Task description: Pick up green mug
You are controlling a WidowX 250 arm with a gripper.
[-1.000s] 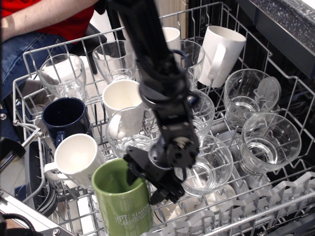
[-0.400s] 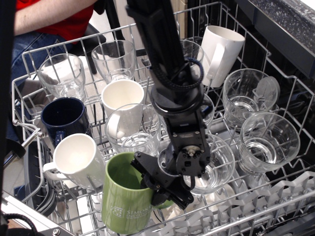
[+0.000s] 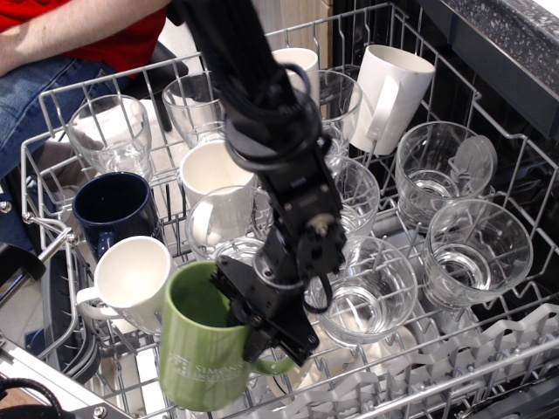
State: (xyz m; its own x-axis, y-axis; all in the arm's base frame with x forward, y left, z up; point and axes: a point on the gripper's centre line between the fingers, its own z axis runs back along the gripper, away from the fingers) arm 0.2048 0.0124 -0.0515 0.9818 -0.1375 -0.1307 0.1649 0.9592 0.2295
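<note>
The green mug [image 3: 205, 349] is glossy olive green with white lettering and a loop handle at its lower right. It hangs tilted above the front of the dishwasher rack [image 3: 52, 166]. My gripper [image 3: 255, 316] is shut on the mug's right rim, one finger inside the mug and one outside near the handle. The black arm comes down from the top middle and hides part of the rack behind it.
A dark navy mug [image 3: 113, 208] and a white mug [image 3: 131, 279] stand left of the green mug. More white mugs [image 3: 395, 92] and several clear glasses [image 3: 476, 249] fill the rack. A person in a red shirt [image 3: 79, 26] sits behind the rack at top left.
The arm has swung left and the green mug has moved left and a little up with it, tilting more. The gripper has stayed shut on the rim.
</note>
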